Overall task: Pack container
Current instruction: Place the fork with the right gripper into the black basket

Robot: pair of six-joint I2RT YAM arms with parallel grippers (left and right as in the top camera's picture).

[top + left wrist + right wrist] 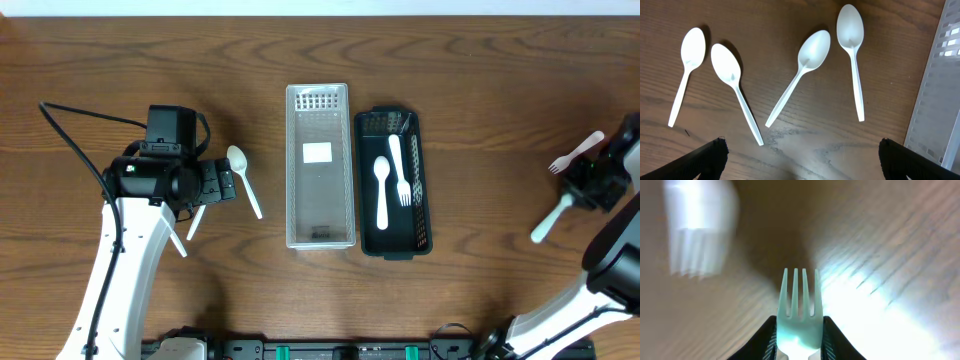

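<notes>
Mid-tabletop (480,60), a clear container (292,170) sits just beside a black tray (365,180) holding cutlery (381,190). Near the left edge, the left fingers (710,157) stand spread above four spoons (812,50). Near the right edge, the right fingers (765,340) pinch a fork (799,310).

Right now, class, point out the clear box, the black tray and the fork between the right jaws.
clear box (320,205), overhead view, bare floor.
black tray (359,180), overhead view, left rim.
fork (800,307), right wrist view, base of the tines.

A brown wood-grain table (480,60) was seen, bordered along its far edge by a thin pale strip (320,6).
</notes>
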